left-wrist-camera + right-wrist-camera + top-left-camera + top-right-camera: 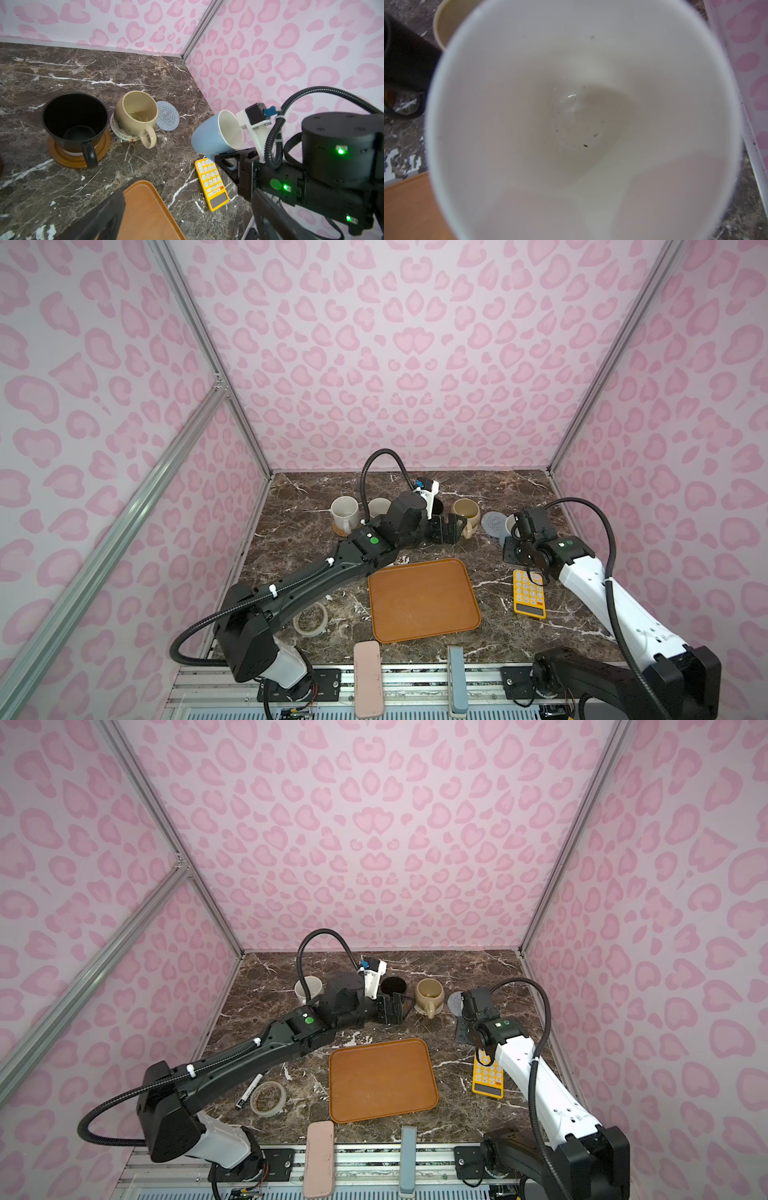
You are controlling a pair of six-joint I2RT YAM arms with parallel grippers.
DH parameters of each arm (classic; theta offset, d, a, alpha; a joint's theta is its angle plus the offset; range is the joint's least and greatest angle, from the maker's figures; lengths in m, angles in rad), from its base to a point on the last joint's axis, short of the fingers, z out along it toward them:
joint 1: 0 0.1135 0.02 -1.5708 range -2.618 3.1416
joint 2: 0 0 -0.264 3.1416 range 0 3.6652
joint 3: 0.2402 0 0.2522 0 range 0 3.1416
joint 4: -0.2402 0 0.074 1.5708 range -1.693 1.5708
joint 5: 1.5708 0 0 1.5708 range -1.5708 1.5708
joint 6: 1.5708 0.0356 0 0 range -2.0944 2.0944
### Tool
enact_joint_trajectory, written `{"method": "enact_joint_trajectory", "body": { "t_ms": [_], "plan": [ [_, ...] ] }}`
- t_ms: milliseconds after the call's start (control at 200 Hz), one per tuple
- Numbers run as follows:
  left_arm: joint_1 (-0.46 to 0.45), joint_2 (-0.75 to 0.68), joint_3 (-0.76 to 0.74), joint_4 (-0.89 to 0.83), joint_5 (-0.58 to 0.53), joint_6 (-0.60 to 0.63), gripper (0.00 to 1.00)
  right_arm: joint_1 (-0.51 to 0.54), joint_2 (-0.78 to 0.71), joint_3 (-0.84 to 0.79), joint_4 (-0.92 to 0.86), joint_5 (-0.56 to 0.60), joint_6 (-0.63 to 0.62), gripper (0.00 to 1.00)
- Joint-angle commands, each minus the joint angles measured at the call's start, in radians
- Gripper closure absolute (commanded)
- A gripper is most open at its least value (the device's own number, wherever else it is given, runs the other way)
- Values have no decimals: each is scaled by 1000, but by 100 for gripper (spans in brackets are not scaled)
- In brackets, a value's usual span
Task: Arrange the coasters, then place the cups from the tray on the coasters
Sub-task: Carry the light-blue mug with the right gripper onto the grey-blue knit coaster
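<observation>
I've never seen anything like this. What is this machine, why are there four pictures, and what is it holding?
It is a robot with two arms fixed at the near edge of a marble table. Two pictures come from a pair of cameras looking down from above, so they look nearly alike. The other two come from a small camera on each arm's wrist.

The right gripper is shut on a light blue mug, held tilted by its handle side. That arm's wrist camera looks straight into the mug. The left gripper is open and holds nothing, high above the table.

The cream mug and the black mug stand on coasters, and a grey-blue coaster lies bare. An orange tray, a yellow calculator and a tape roll also lie there.
</observation>
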Motion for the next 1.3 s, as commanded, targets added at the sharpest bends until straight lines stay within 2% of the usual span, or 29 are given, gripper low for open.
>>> {"method": "enact_joint_trajectory", "body": {
  "t_ms": [0,170,415,535,820,1295],
  "plan": [
    [7,77,99,-26,28,28,3,-57,75,26,155,-57,-66,100],
    [29,218,232,-50,45,24,3,-135,277,137,194,-124,-84,100],
    [45,366,377,-102,43,31,3,-139,480,280,209,-77,-127,100],
    [56,401,405,-104,60,27,3,-138,548,322,212,-96,-138,100],
    [64,427,416,-95,75,25,3,-132,617,336,235,-124,-159,100],
    [65,396,363,-73,81,16,3,-115,649,345,202,-71,-165,100]
  ]
}}
